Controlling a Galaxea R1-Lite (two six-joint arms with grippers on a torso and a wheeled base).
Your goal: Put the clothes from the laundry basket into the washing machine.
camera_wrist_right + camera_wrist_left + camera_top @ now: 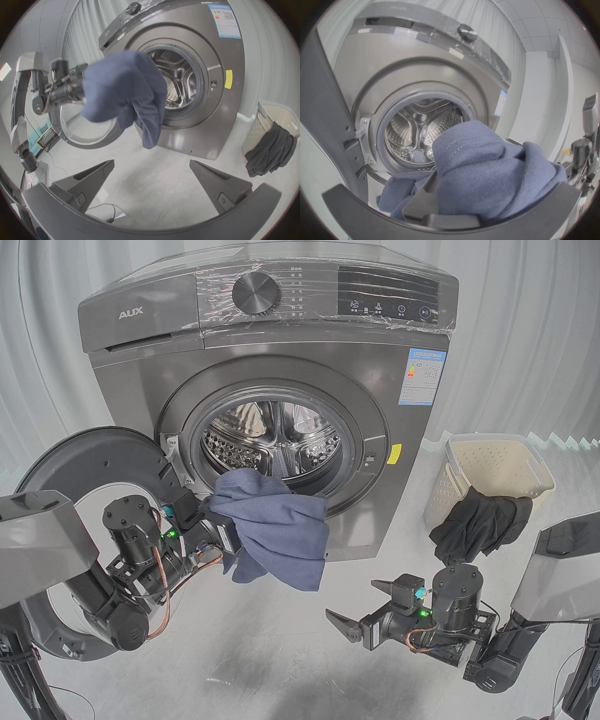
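1. Grey metal front-loading washing machine (pixel 269 396): silver lettering (pixel 131 312) on its drawer panel, at 10 o'clock from the round drum opening (pixel 275 434). A blue-and-white label (pixel 422 376) sits at 2 o'clock and a small yellow sticker (pixel 394 454) at 3 o'clock; their print is too small to read.
2. The left gripper (pixel 220 532) is clamped on a blue cloth garment (pixel 275 527), which hangs in the air in front of the machine.
3. The right gripper (pixel 361 604) is low on the floor side at 5 o'clock, fingers spread wide, holding nothing.
4. A cream perforated plastic laundry basket (pixel 494 439) stands at 3 o'clock of the machine, with a black garment (pixel 481 524) draped over its front rim.
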